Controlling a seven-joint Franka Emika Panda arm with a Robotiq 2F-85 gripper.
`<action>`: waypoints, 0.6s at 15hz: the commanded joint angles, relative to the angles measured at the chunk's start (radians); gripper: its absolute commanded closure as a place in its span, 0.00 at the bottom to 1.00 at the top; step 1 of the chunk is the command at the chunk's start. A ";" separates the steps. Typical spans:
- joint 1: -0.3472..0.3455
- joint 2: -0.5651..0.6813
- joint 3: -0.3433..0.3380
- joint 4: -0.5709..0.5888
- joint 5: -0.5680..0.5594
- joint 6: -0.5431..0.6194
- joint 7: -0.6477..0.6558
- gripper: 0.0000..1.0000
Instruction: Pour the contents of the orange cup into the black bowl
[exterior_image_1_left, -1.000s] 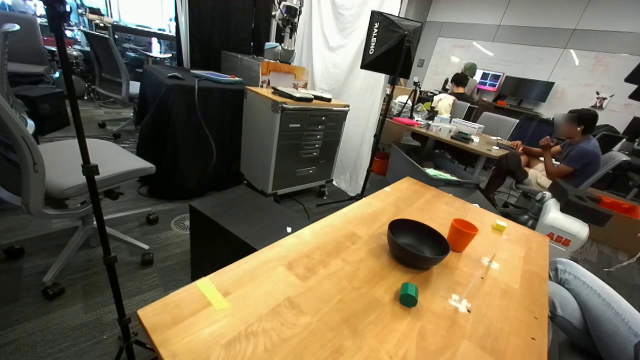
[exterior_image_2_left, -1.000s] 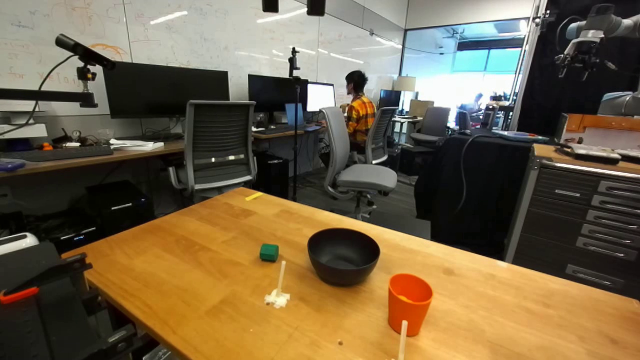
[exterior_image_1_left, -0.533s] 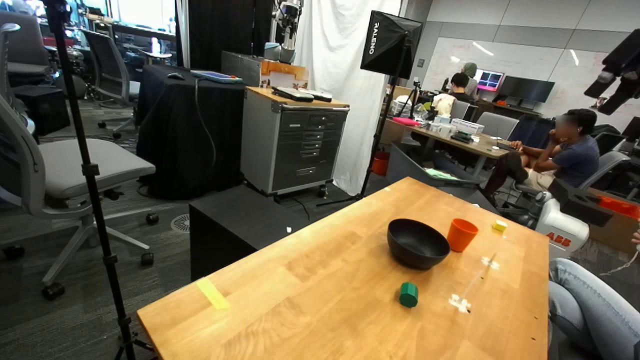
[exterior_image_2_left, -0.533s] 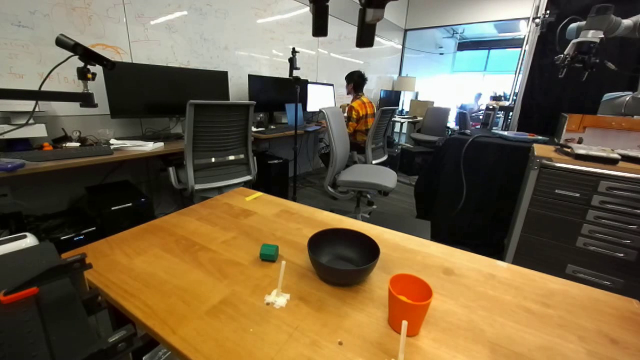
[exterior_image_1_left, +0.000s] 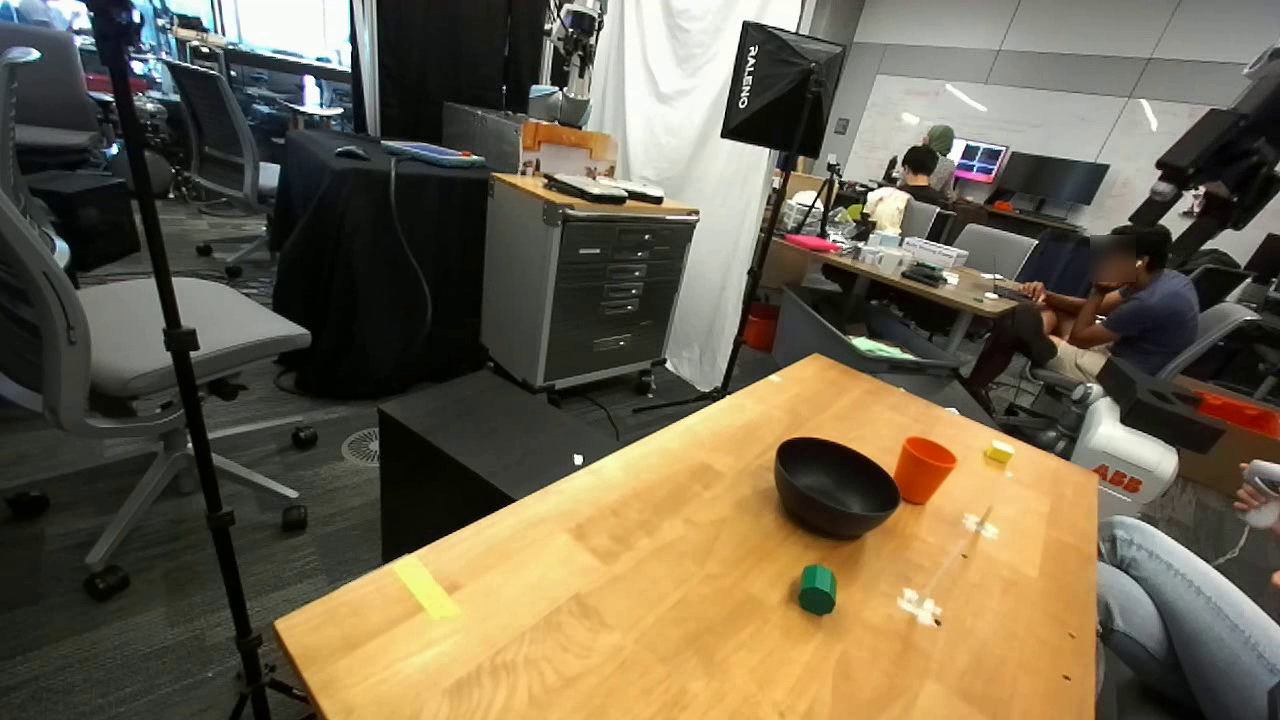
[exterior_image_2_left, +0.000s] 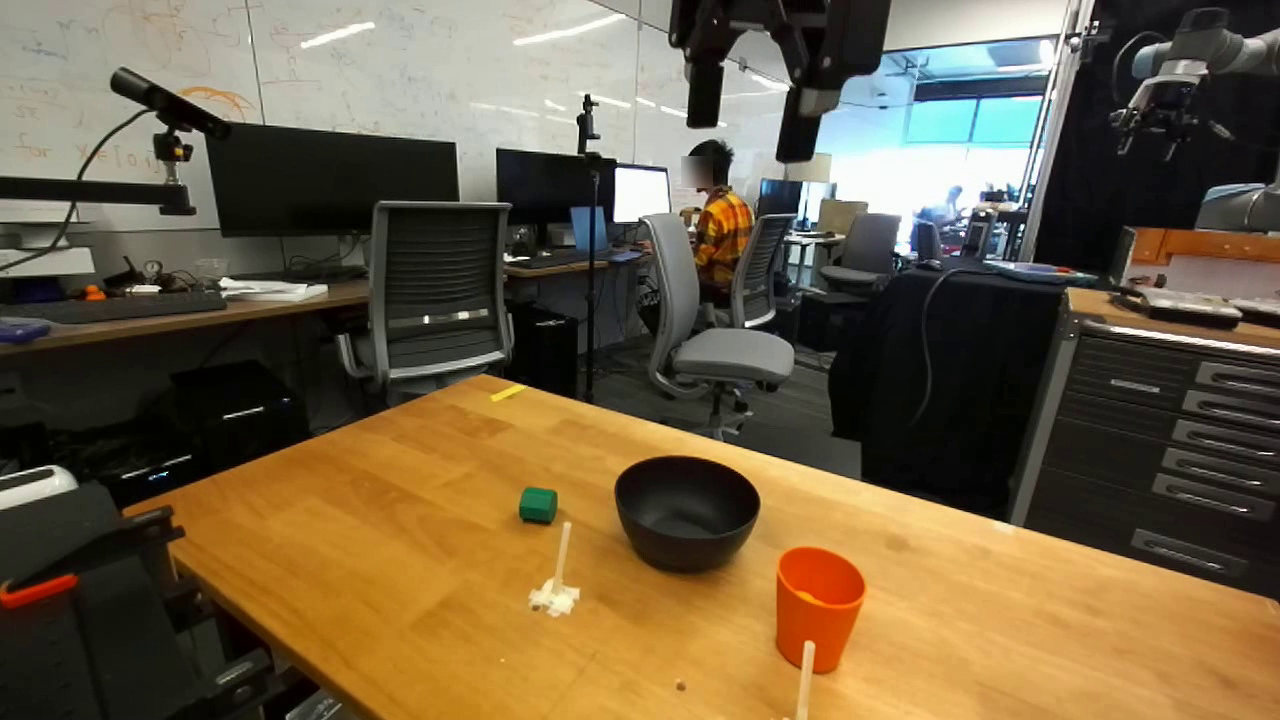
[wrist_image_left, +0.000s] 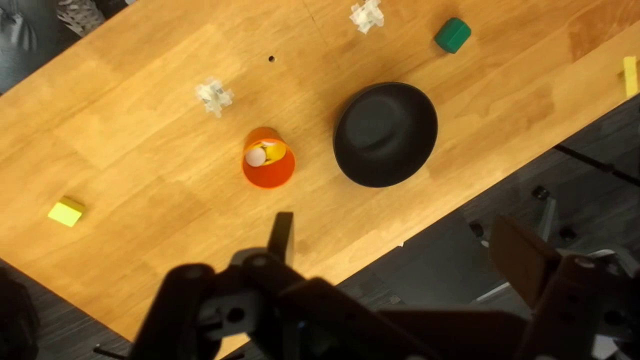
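gripper has come lower, jaws wide, while orange cup stands near black bowl.

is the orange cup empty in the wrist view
No, a pale round piece and a yellow piece show inside the orange cup there.
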 joint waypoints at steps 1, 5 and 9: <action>-0.032 0.095 0.007 0.063 0.029 0.008 -0.008 0.00; -0.059 0.187 0.016 0.107 0.027 0.014 0.004 0.00; -0.091 0.292 0.027 0.169 0.053 0.051 0.007 0.00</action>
